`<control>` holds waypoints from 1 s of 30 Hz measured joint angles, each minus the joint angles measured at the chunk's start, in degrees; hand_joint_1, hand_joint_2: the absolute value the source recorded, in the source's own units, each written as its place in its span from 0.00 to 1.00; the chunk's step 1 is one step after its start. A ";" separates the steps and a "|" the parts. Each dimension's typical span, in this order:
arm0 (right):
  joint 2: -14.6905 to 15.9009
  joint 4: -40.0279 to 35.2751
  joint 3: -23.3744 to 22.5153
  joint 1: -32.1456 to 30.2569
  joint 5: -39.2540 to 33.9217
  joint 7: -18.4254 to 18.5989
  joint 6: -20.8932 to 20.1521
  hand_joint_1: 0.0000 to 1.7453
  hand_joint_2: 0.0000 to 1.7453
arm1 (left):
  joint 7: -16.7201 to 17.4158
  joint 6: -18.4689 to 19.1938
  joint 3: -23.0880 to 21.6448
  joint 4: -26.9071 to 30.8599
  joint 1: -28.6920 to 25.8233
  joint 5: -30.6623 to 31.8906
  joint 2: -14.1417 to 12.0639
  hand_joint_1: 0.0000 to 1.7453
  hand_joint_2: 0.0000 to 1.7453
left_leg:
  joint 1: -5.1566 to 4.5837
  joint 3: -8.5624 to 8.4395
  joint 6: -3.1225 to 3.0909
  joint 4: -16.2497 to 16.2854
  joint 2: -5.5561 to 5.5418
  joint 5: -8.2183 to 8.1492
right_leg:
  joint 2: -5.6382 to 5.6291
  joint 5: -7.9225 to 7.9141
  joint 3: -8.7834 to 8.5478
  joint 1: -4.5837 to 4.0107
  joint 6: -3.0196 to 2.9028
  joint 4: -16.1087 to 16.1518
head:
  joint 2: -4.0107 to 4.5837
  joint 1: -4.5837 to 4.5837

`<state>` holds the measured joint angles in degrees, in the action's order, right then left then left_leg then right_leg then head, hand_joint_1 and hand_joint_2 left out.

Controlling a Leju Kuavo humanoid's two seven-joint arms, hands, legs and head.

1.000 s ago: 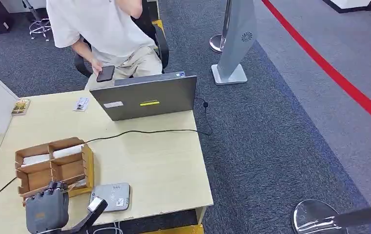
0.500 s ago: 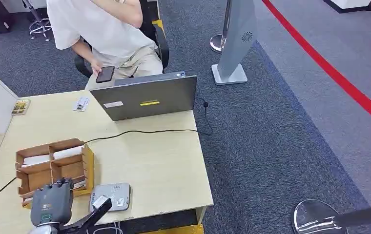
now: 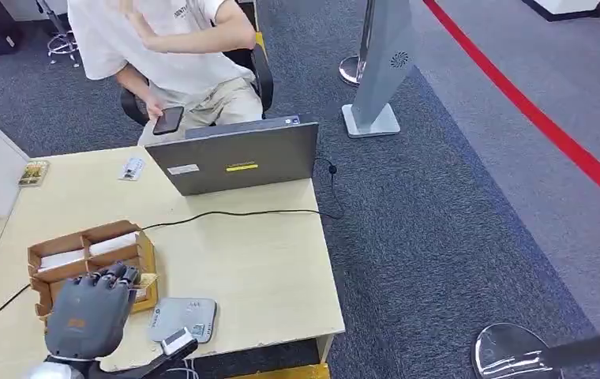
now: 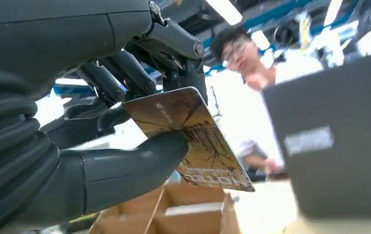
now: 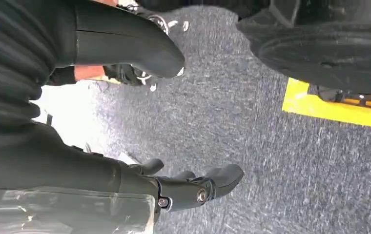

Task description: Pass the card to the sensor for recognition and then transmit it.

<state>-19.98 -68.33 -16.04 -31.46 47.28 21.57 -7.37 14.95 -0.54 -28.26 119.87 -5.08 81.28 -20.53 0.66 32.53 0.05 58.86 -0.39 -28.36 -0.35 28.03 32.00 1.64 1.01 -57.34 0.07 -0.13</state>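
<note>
A: What has the left robot hand (image 4: 120, 122) got hold of?

B: A card (image 4: 191, 139), brown and gold with printed lettering. The thick thumb presses its underside and the darker fingers (image 4: 174, 46) come down on its upper edge, so the card is pinched between them and sticks out tilted.

A: And where does that put it over the desk (image 3: 257, 268)?

B: From the head view the left robot hand (image 3: 88, 316) is raised at the near left corner, knuckles up. It overlaps the wooden compartment box (image 3: 91, 253), and the grey card reader (image 3: 185, 318) lies just beside it, flat on the desk. A sliver of the card (image 3: 147, 279) shows past the fingertips, over the box's near corner.

A: The right robot hand (image 5: 125, 122)?

B: It hangs over grey carpet (image 5: 252, 136). Thumb and fingers stand apart with nothing between them, though the angle is awkward, so I'd say loosely open.

A: Anything else about?

B: An open laptop (image 3: 238, 162) at the far edge, a black cable (image 3: 226, 213) across the desk, and a seated person (image 3: 170, 55) holding a phone (image 3: 168, 120).
</note>
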 joint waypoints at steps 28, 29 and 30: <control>0.00 1.97 -0.48 2.14 6.60 -3.19 -3.06 0.00 1.00 | 8.32 -8.53 8.59 -14.69 23.90 8.22 -0.30 1.00 1.00 | -0.01 -0.06 0.04 0.00 0.05 0.06 | -0.08 -0.11 -0.01 0.01 -0.08 -0.01 | 0.00 -0.02; 0.00 2.01 -0.55 2.16 6.60 -3.19 -3.23 0.00 1.00 | 8.63 -8.53 8.59 -15.76 24.03 8.22 -0.30 1.00 1.00 | -0.01 -0.06 0.04 0.00 0.05 0.06 | -0.08 -0.11 -0.01 0.01 -0.08 -0.01 | 0.00 0.00; 0.00 2.03 -0.59 2.15 6.58 -3.19 -3.43 0.00 1.00 | 8.81 -8.51 8.59 -16.66 24.15 8.22 -0.30 1.00 1.00 | -0.01 -0.06 0.04 0.00 0.04 0.07 | -0.07 -0.11 -0.01 0.01 -0.08 -0.01 | 0.00 -0.02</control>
<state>-19.98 -66.29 -16.63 -29.31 53.86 18.38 -10.80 23.76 -9.05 -19.67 103.20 19.07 89.50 -20.83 0.65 32.48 0.09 58.87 -0.35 -28.29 -0.42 27.92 31.99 1.64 0.93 -57.35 0.07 -0.15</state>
